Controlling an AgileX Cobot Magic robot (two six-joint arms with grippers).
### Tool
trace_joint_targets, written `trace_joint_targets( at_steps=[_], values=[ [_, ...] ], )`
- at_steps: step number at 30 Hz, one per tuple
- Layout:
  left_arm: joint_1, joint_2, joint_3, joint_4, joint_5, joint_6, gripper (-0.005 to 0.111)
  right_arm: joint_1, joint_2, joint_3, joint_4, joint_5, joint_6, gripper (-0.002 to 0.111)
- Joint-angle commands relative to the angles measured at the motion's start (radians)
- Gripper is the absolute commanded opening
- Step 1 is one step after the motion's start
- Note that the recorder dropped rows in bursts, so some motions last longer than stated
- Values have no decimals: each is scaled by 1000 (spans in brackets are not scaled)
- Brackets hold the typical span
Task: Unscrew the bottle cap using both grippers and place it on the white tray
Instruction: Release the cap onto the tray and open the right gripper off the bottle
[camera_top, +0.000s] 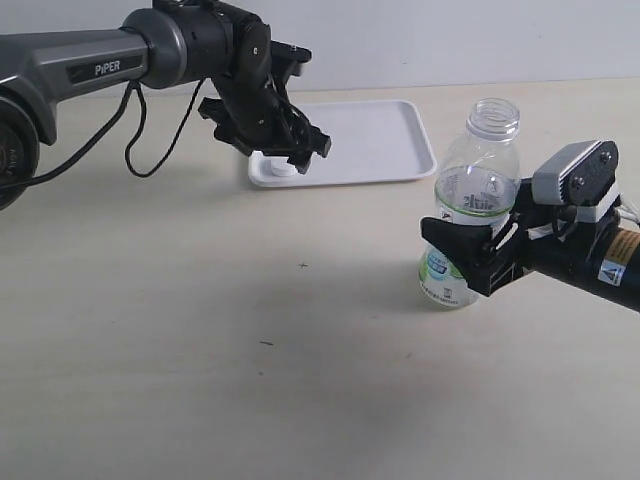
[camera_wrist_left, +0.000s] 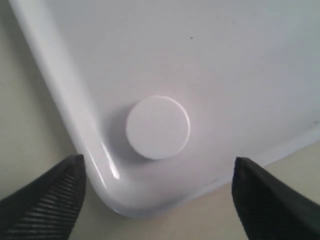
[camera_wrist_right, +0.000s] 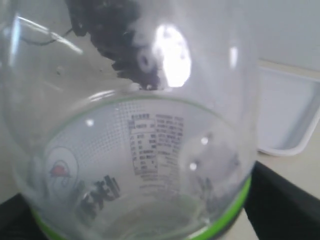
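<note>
The white bottle cap (camera_top: 283, 167) (camera_wrist_left: 158, 127) lies flat in the near left corner of the white tray (camera_top: 375, 140) (camera_wrist_left: 210, 55). My left gripper (camera_top: 288, 152) (camera_wrist_left: 159, 192) hovers just above it, open, its two black fingertips (camera_wrist_left: 47, 200) wide apart and touching nothing. The clear bottle (camera_top: 472, 205) (camera_wrist_right: 135, 145) stands upright on the table at the right, its threaded neck bare. My right gripper (camera_top: 478, 258) is shut on the bottle's labelled middle, a black finger (camera_wrist_right: 285, 205) on each side.
The tray sits at the back of the beige table (camera_top: 200, 350), near the white wall. The left arm's black cable (camera_top: 135, 130) loops down beside the tray.
</note>
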Motion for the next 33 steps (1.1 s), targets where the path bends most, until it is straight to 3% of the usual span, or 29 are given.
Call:
trace_joint_targets(
  at_steps=[1,7,13,22,27,33],
  values=[
    [3,-48,1,2,51,3,77,-3,-3,-2,-5,-19,1,84],
    [-6,-109,42,0,105,3,77,-3,-18,-2,-59,-14,1,84],
    [-34,-240,210,5,27,3,72,-3,-78,-2,-86,65,48,84],
    [-105,-511,564,0,-213,-6,71,-3,-210,-2,-255,206,225,84],
    [-162,-676,778,0,-389,-28,71,-3,-298,-2,-328,404,323,84],
    [-210,-840,997,0,-626,-84,71,-3,-397,-2,-442,507,471,84]
  ],
)
